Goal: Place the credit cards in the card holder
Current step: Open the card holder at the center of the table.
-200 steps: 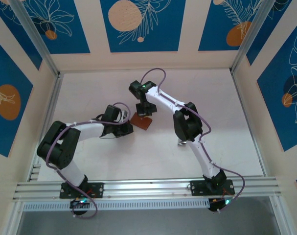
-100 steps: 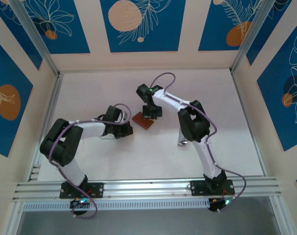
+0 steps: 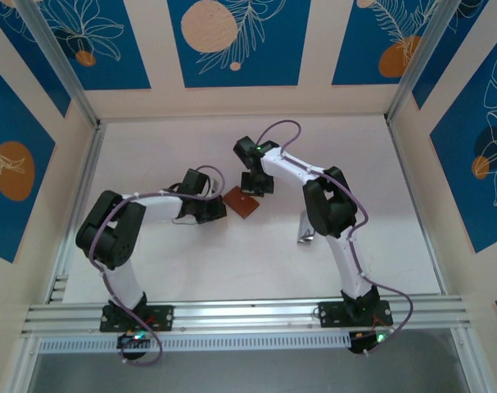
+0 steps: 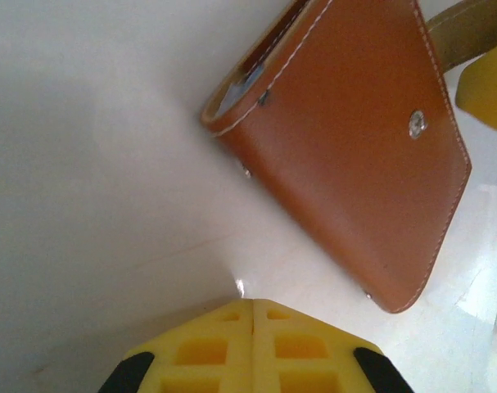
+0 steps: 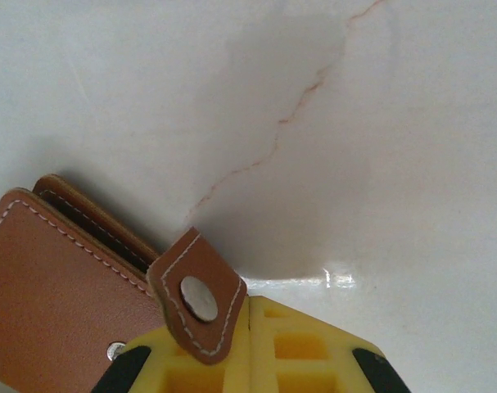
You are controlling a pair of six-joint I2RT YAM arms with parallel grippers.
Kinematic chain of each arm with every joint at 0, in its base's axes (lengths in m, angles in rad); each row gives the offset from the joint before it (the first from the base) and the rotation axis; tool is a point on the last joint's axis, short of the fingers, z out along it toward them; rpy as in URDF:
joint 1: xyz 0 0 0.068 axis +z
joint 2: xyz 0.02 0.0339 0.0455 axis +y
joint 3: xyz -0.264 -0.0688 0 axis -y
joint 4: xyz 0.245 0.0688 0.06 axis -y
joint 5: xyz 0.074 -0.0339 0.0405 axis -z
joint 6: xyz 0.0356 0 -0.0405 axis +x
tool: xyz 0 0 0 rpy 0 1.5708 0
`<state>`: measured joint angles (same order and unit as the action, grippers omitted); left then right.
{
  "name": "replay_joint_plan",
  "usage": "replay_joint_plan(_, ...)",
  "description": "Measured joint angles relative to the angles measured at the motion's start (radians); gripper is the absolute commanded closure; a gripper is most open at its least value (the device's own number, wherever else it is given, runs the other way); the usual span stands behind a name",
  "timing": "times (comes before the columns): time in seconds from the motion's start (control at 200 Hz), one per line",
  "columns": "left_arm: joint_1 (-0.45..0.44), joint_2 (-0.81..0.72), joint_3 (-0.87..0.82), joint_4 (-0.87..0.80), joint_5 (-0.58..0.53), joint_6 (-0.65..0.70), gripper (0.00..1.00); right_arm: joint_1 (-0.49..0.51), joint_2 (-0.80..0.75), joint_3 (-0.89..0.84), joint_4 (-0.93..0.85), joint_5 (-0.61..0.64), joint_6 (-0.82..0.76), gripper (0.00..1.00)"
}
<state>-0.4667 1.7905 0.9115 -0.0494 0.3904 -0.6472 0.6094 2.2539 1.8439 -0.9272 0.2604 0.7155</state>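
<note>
The card holder [image 3: 241,202] lies folded shut mid-table, a brown leather wallet with white stitching. In the left wrist view the card holder [image 4: 346,139] fills the upper right, with a thin bluish edge at its mouth. My left gripper [image 4: 254,304] is shut just short of it, holding nothing. The left gripper [image 3: 214,210] sits at the holder's left. My right gripper [image 5: 250,304] is shut, and the loose snap tab [image 5: 197,296] rests over its left finger, not between the jaws. The right gripper [image 3: 255,185] hangs over the holder's far right corner. The credit cards are hidden.
A small pale grey piece [image 3: 304,232] lies on the white table beside the right arm's elbow, too small to identify. Cream and blue walls close the table on three sides. An aluminium rail [image 3: 248,311] runs along the near edge.
The right gripper has shifted right along the holder's far side. The left gripper has moved slightly toward the table's far side, closer to the holder's left edge. Both stayed shut.
</note>
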Motion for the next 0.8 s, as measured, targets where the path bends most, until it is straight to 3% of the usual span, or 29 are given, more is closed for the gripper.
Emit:
replay_joint_plan(0.32, -0.002, 0.029, 0.032, -0.027, -0.007, 0.025, 1.00, 0.001, 0.001, -0.038, 0.056, -0.091, 0.018, 1.00)
replay_joint_plan(0.8, -0.003, 0.045, 0.055, -0.050, -0.006, 0.056, 1.00, -0.059, -0.167, -0.310, 0.280, -0.323, 0.067, 1.00)
